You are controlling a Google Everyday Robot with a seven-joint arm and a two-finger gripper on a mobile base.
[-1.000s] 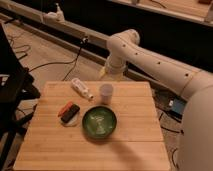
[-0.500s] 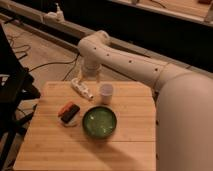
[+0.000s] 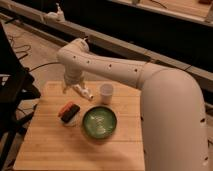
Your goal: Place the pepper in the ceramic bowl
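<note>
Camera view: my gripper point(image 3: 68, 86) hangs up-left of ceramic bowl point(image 3: 99, 122), part open. Pepper point(image 3: 65, 107) sits left of bowl, touching black block point(image 3: 72, 112), not grasped. Bowl holds nothing. Pick, carry, drop all pending.

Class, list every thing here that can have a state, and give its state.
pepper: lying beside the black block, not in the bowl.
black block: flat on a small white dish.
ceramic bowl: upright, no pepper inside.
white cup: upright.
white bottle: lying on its side.
gripper: over the table's back part, beside the white bottle, apart from the pepper.
</note>
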